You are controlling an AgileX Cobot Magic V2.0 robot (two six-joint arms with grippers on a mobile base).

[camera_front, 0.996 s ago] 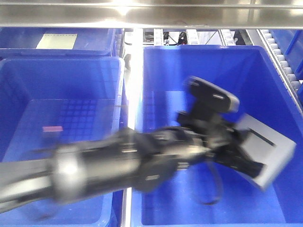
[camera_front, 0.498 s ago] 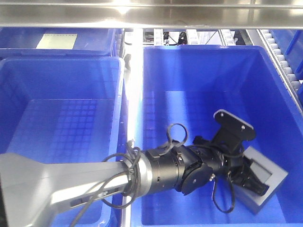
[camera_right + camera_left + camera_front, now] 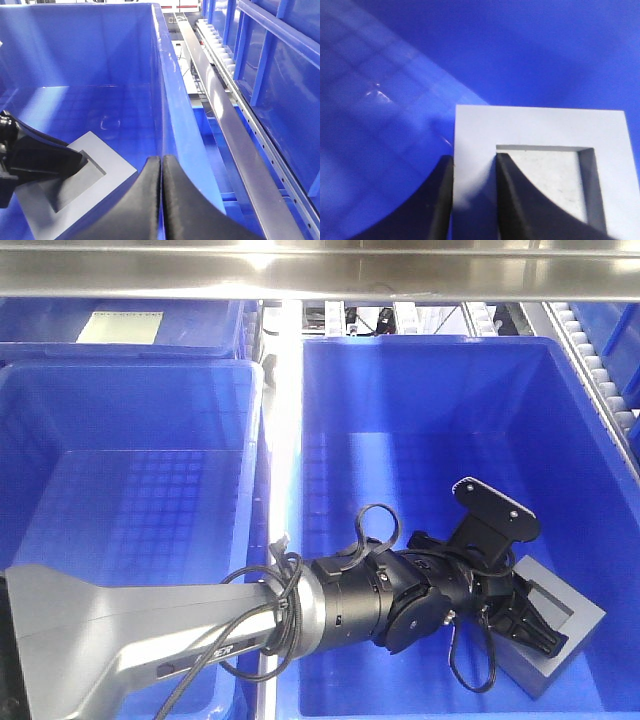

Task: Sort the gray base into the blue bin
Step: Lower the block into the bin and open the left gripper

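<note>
Resting on the floor of the blue bin [image 3: 420, 400], in its near right corner, the gray base [image 3: 565, 625] sits recess upward, slightly lower and flatter than half a second earlier, when it was nearly in the same spot, and far from its tilted, airborne pose a second ago. The left end effector [image 3: 530, 625] has barely shifted since the last frame; its arm, blurred a second back, now shows sharp.

In the left wrist view, that left end effector [image 3: 472, 200] grips the gray base [image 3: 540, 130] by one wall of its recess, one finger [image 3: 442, 200] outside the block, the other inside the square hollow. The grid-textured floor of the blue bin [image 3: 380, 110] lies beside the block.

The right end effector [image 3: 161, 200], fingers pressed together with nothing between them, hovers off to the near side of the blue bin [image 3: 167, 90], pointing almost level toward its right wall. From there the gray base [image 3: 95, 170] is seen low in the bin with the dark left finger [image 3: 40, 160] lying across it.

Counted in the front view: one gray base, one arm, and four blue tubs, namely the right-hand bin, a second tub [image 3: 130, 460] to its left, a third [image 3: 120, 325] behind that and a fourth partly in view beyond the conveyor. A looped cable [image 3: 370, 530] trails from the left wrist. A roller conveyor [image 3: 220, 55] runs past the bin's right wall.
</note>
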